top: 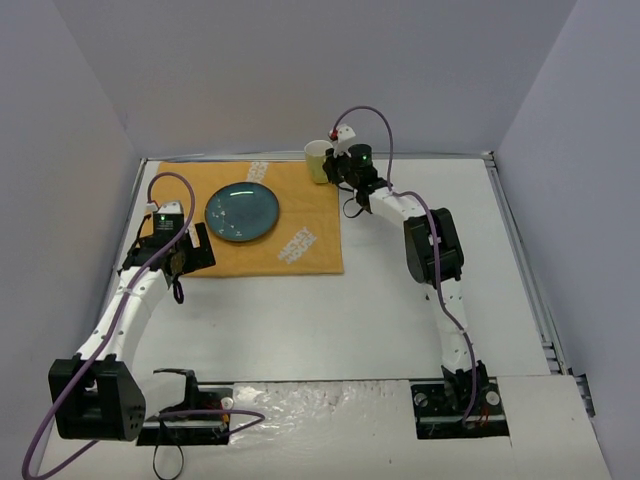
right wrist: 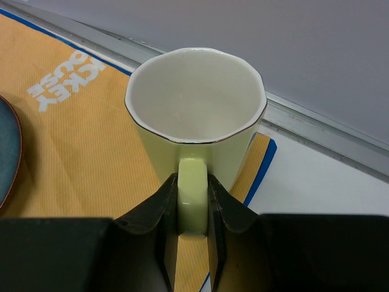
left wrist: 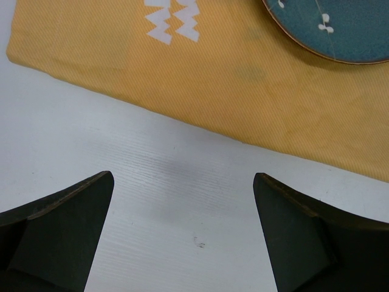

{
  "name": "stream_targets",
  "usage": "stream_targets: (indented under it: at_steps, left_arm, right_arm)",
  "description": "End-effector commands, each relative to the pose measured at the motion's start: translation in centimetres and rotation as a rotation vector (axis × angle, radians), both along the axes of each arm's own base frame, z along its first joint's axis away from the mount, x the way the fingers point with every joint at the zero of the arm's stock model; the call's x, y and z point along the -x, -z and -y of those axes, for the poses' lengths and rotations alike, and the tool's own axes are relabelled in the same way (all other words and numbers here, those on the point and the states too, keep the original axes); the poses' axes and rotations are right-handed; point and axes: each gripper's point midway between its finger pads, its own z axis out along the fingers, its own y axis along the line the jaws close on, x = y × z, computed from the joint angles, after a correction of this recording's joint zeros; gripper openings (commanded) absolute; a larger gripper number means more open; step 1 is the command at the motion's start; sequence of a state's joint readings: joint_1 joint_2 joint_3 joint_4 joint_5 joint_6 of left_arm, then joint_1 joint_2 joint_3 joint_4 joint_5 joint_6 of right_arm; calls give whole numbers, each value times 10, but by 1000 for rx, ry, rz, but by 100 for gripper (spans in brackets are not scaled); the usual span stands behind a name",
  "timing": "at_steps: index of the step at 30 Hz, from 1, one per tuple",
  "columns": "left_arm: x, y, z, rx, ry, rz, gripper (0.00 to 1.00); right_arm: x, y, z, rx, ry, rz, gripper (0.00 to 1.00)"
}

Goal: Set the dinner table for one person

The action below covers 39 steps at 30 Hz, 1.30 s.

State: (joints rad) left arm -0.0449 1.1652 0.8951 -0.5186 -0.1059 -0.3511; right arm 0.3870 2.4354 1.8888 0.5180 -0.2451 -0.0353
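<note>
A pale yellow mug (right wrist: 194, 115) stands upright and empty at the far right corner of the orange-yellow mat (top: 300, 215); my right gripper (right wrist: 193, 201) is shut on its handle. In the top view the mug (top: 317, 160) sits by the mat's back edge with the right gripper (top: 340, 165) beside it. A round blue plate (top: 243, 211) lies on the mat, and its rim shows in the left wrist view as the plate (left wrist: 328, 30). My left gripper (left wrist: 182, 201) hangs open over the bare white dinner table (top: 330, 320), just off the mat's near edge, holding nothing.
A metal rim (top: 520, 260) runs along the table's right side and back edge. Grey walls close in the table on three sides. The arm bases (top: 460, 400) sit on the near edge.
</note>
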Motion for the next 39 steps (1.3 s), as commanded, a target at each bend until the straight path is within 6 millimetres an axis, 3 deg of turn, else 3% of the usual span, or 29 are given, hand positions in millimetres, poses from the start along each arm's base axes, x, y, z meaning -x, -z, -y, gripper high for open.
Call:
stream_targets:
  at_steps: [1,9,13,18,19,22,27,31,33,37,39]
  left_arm:
    - [-13,-16,0,-13,9,66,97]
    - [-12,-14,0,-14,9,60,97]
    - [-13,-14,0,-13,10,60,97]
    - [-13,-14,1,-13,11,60,97]
    - [-13,-14,1,-14,12,61,97]
    - [-12,-14,0,-16,9,61,97]
    - [-13,-15,-1,-19,8,65,97]
    - [-12,-16,-2,-22,5,68,97]
    - [-12,-16,-2,-22,5,68,97]
    - [-11,-17,-2,-25,4,69,97]
    - [-11,-18,-3,-27,2,72,97]
  right_arm:
    - [-18,-137,-12,-140,-1,338,0]
    - [-15,-120,-13,-143,-3,316,0]
    - [-12,-104,-11,-119,1,294,1]
    - [-1,-66,-4,-80,-5,223,5]
    - [0,-69,-3,-80,-3,228,5]
    - [11,-57,1,-70,0,206,9]
    - [27,-45,11,-46,6,174,25]
    - [40,-70,20,-50,12,199,51]
    - [47,-71,25,-50,18,186,62]
    - [60,-91,39,-53,38,173,72]
    - [70,-106,56,-50,69,152,76]
